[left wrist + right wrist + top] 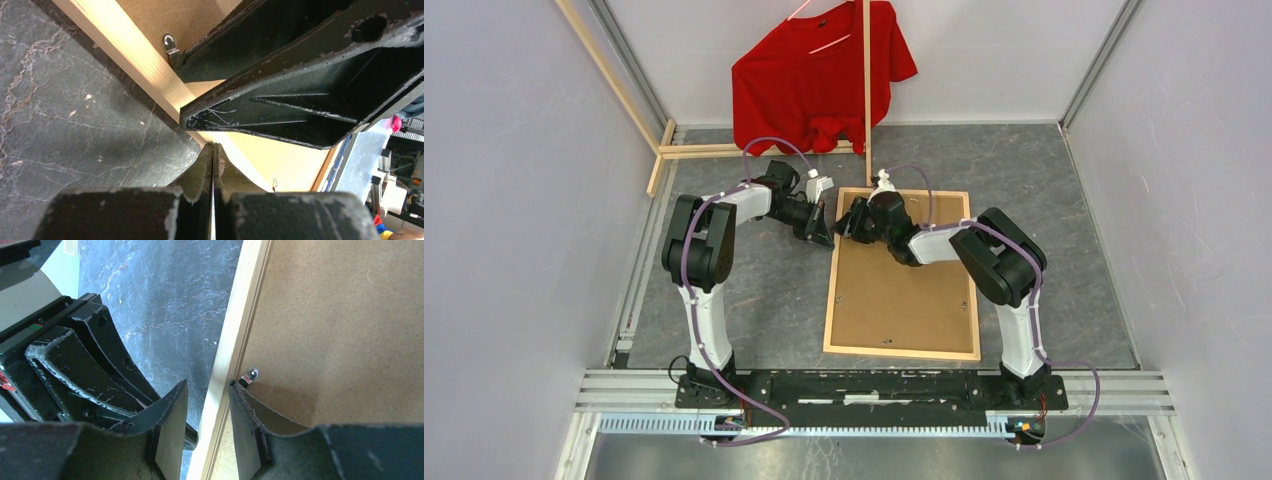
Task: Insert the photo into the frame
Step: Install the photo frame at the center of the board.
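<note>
**Top view:** we see the frame [902, 353] lying back-up on the tabletop [744, 300], right of centre, its long axis running near to far. Both arms meet at its far-left corner.
**Left wrist:** left fingers [200, 185] are pressed together, just outside the rail.
**Right wrist:** right fingers [170, 425] are spread, straddling that left rail. The photo is unseen.

The frame [227, 365] is pale, grained, matt wood; its backing board [340, 330] is rough brown fibreboard with a shiny metal clip [250, 374]. The table [165, 305] looks like veined grey stone, matt.
</note>
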Robot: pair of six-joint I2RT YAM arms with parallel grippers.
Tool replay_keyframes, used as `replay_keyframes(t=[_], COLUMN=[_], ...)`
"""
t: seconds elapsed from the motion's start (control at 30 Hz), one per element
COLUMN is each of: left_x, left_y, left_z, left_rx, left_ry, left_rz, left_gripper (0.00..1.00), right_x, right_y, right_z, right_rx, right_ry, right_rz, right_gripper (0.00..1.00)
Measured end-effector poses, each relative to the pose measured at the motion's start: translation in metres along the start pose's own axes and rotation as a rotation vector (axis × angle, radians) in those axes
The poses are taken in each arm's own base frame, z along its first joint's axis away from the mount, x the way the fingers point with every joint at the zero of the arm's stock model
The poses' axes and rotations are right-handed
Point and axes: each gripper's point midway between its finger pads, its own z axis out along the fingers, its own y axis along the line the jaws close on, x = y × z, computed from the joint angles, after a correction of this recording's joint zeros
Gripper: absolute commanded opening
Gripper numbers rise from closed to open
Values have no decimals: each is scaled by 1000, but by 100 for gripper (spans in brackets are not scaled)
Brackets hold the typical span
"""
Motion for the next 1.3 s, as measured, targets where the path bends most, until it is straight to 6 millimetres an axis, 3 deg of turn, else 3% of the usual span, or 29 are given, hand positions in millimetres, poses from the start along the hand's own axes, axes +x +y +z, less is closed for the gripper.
replay_keyframes(t=[0.17,0.3,0.33,0.4,0.5,0.57,0.63,0.67,0.7,0.77,0.83,0.9,1.0,1.1,1.23,1.3], left_x=[1,11,15,22,32,39,48,55,63,82,99,103,102,101,97,83], left_y=[-1,-4,-5,-9,-17,-23,-27,-30,-33,-36,-38,-42,-42,-43,-41,-38], left_z=[-1,-5,-6,-12,-23,-27,-26,-24,-20,-9,-2,1,2,1,-1,-9], left_rx=[-7,-28,-34,-52,-93,-120,-146,-152,-161,-174,-183,-181,-181,-180,-186,-188], left_ry=[6,42,52,66,81,92,111,127,151,207,258,271,269,266,259,231], left_rz=[9,28,33,47,91,125,163,177,194,216,228,242,245,247,248,235], left_gripper=[4,8,9,10,10,10,10,10,10,10,9,9,9,9,9,12], right_x=[-2,-20,-29,-62,-126,-161,-178,-174,-179,-168,-148,-131,-103,-84,-91,-99], right_y=[3,0,-3,-10,-34,-63,-103,-112,-145,-179,-205,-214,-215,-203,-165,-143], right_z=[-3,-33,-44,-73,-127,-166,-201,-208,-226,-237,-238,-233,-226,-222,-219,-216], right_rx=[-12,21,32,66,150,231,338,370,452,535,594,602,570,544,471,426], right_ry=[10,4,-8,-69,-228,-337,-410,-412,-432,-405,-341,-285,-217,-186,-232,-266], right_rz=[-25,-65,-74,-90,-116,-108,-84,-83,-48,-16,14,30,47,35,-30,-65], right_gripper=[61,92,97,98,98,98,98,98,98,98,98,98,97,91,85,83])
